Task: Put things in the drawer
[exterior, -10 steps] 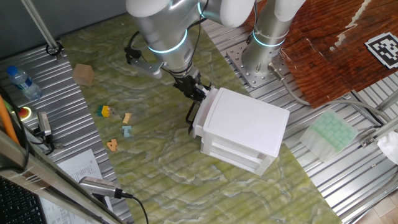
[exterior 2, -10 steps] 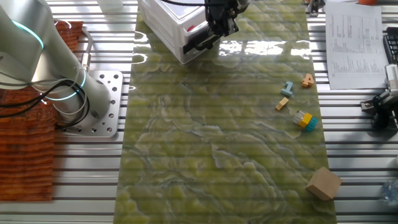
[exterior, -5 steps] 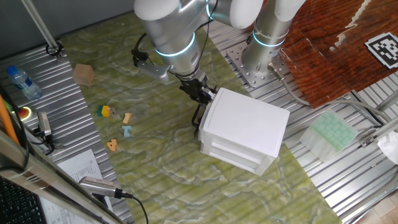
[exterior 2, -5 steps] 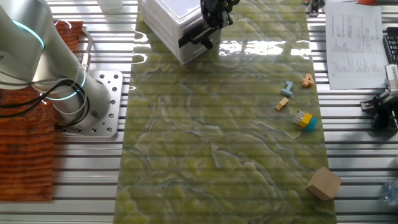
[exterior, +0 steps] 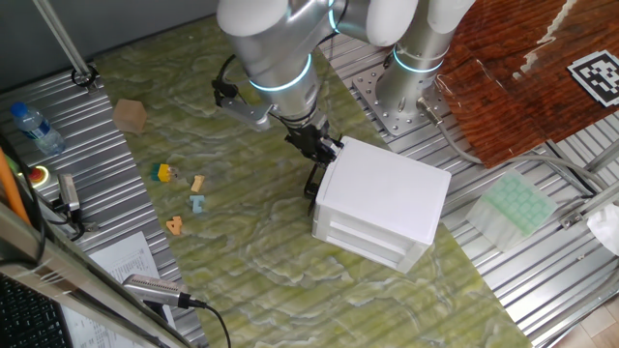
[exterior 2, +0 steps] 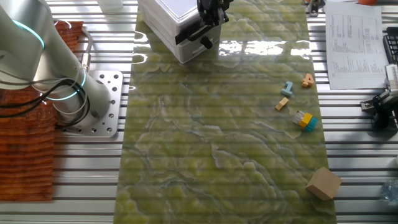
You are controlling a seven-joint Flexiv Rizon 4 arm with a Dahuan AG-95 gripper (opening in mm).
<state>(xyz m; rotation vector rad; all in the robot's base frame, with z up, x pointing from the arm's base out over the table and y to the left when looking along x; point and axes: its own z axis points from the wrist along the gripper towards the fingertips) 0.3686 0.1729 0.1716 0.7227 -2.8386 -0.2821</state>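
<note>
Pushing the drawer (exterior: 316,184) home is what you are watching: over the last second its front has slid from standing clearly proud of the white cabinet (exterior: 382,198) to sitting almost flush with it. The magenta-pink piece seen inside the open drawer a second ago is now out of sight, so it is presumably shut inside. The gripper (exterior: 317,147) sits right at the drawer's black loop handle (exterior 2: 190,33), at the cabinet's top front edge; you cannot tell whether its fingers are pinched on the handle or only pressing against it.

4 small pieces lie together on the green mat (exterior: 242,251), well apart from the cabinet: a yellow piece (exterior: 162,173), a tan piece (exterior: 197,183), a pale blue piece (exterior: 197,203) and an orange piece (exterior: 174,225). A tan wooden block (exterior: 130,115) sits farther off.

With the drawer nearly closed and those 4 outside it, the task looks unfinished; more loading would need the drawer reopened.
</note>
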